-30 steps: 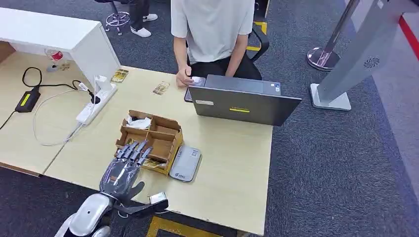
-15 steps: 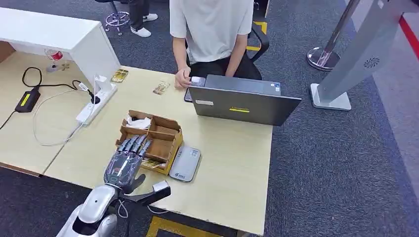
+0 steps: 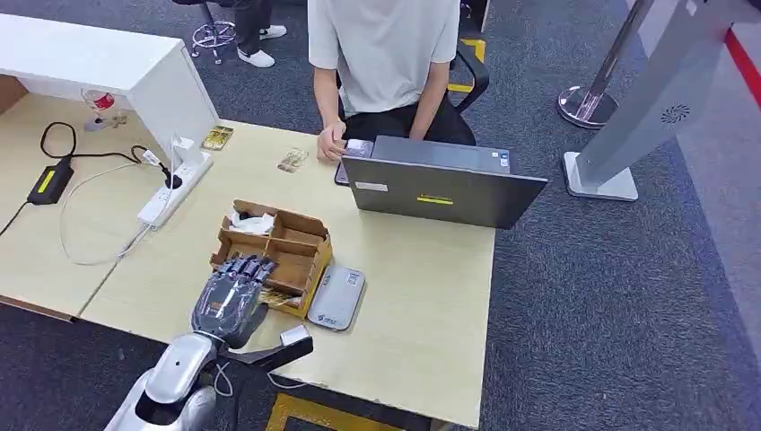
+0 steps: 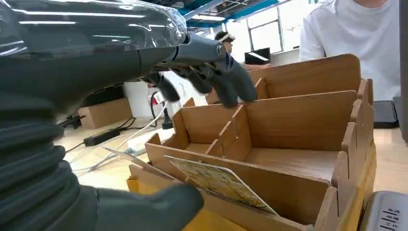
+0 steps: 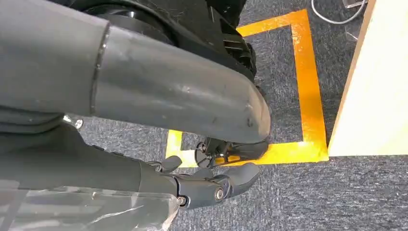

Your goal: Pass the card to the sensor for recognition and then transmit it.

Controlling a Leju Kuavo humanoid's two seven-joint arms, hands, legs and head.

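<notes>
Fingers (image 4: 226,82) of the left hand (image 3: 231,298): spread and slightly curled, hovering over the near compartments of the wooden organizer box (image 3: 296,247), holding nothing. Card (image 4: 219,183): patterned, leaning tilted in the box's nearest slot, below the hand, thumb beside it. Right hand (image 5: 207,185): hangs beside the table (image 3: 422,296) over the carpet, fingers loosely curled, empty. Card reader (image 3: 336,297): grey, flat, just beside the box. Laptop (image 3: 444,189): open, farther back. Person (image 3: 381,54): seated behind it, one hand at the laptop.
</notes>
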